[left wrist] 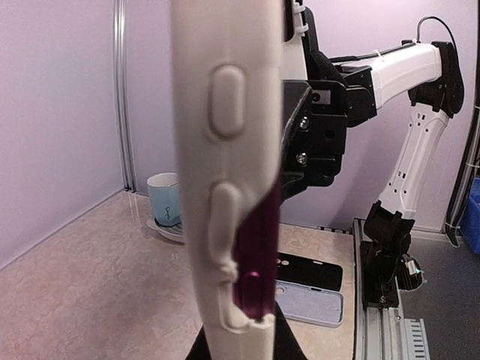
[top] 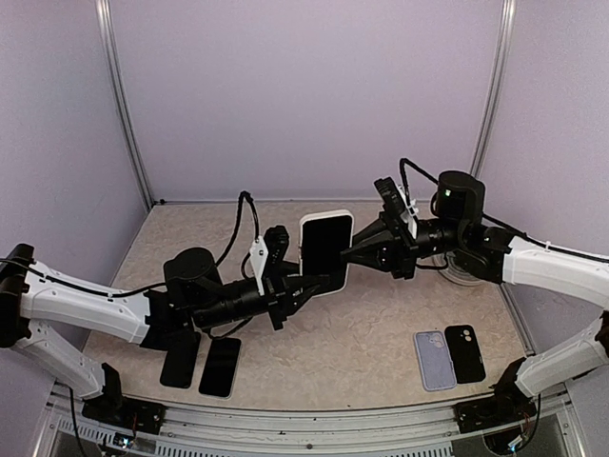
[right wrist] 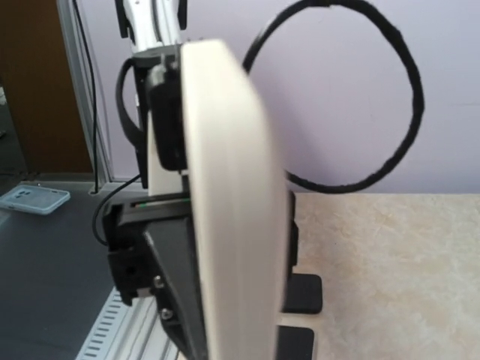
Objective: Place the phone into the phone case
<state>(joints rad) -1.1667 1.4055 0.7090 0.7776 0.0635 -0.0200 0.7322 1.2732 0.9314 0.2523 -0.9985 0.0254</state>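
- The phone and case are up in the air over the middle of the table, standing upright between the two arms.
- The left gripper reaches in from 8 o'clock, fingers pinched on the case's bottom corner.
- The right gripper comes from 3 o'clock with its jaws squeezed together at the right edge (can't tell if it's nipping the rim or just pushing).
- I'd say it's not fully in. From the left wrist camera, a strip of the phone's purple side pokes out of the case near the lower end, so that corner hasn't snapped home.
- What could go wrong: push that corner off-axis and the soft rim could fold under the phone instead of popping over it.
- Or the whole thing twists out of the left pinch (it's only held by one small corner) and drops to the table.
- A finger sitting right on the lip could also block the phone from seating.
- Materials: the case looks like matte off-white silicone with a rounded edge and moulded button bumps, so rubbery and grippy.
- The phone is a hard flat slab with a dark glossy face and a shiny purple side (probably slippery).
- Spares lie flat at 4 o'clock, a lilac case and a black case, with two dark slabs at 7 o'clock.
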